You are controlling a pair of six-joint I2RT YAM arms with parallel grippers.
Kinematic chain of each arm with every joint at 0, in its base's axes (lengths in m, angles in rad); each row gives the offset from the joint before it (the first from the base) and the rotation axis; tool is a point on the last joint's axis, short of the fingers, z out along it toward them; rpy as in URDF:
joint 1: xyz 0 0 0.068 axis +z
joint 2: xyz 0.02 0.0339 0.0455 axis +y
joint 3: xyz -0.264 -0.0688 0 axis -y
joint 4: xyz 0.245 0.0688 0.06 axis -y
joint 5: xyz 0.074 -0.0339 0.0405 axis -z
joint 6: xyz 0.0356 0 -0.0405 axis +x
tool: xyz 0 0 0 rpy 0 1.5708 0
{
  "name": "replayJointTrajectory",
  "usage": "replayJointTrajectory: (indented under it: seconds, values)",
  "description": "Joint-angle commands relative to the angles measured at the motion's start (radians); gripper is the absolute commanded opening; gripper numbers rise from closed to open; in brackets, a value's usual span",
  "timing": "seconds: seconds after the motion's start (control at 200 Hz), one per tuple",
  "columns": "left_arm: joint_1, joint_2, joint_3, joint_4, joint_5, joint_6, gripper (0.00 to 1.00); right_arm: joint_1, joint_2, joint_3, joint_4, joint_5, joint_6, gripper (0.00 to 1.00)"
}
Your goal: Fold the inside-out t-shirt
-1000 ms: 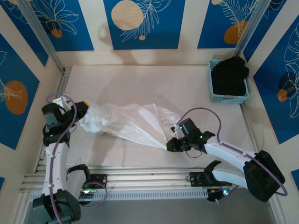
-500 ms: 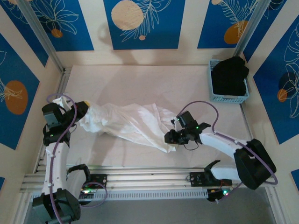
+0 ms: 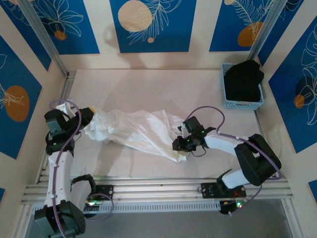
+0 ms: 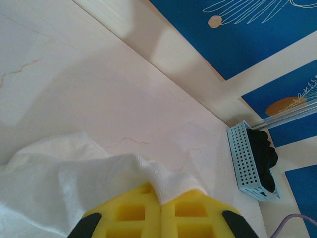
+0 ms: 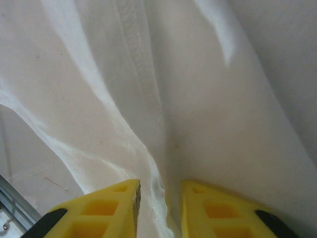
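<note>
Top view: shirt (image 3: pixel 136 129) lying bunched on table (image 3: pixel 148 84), long axis running left-right, right end dipping nearer. Left gripper (image 3: pixel 88 118) sitting at left end, right gripper (image 3: pixel 177 145) at right end.

Left wrist: left gripper (image 4: pixel 161 198) pressing together on shirt (image 4: pixel 74 168) edge, cloth trailing left.

Right wrist: right gripper (image 5: pixel 159 191) part open, fingers either side of shirt (image 5: pixel 173 99) fold, seam running straight away.

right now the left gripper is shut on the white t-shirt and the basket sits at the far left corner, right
No: the top external view shows the basket at the far right corner. The left gripper is shut on the white t-shirt.
</note>
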Motion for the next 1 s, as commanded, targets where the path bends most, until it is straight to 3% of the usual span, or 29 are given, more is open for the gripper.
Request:
replayJointTrajectory:
  seconds: [0.0, 0.995]
  values:
    - [-0.006, -0.005, -0.008, 0.022, 0.027, 0.0, 0.0, -0.003, 0.006, 0.015, 0.014, -0.034, -0.009, 0.25]
    - [-0.006, -0.008, -0.011, 0.023, 0.027, -0.001, 0.0, 0.034, -0.025, -0.017, -0.028, 0.013, -0.013, 0.22]
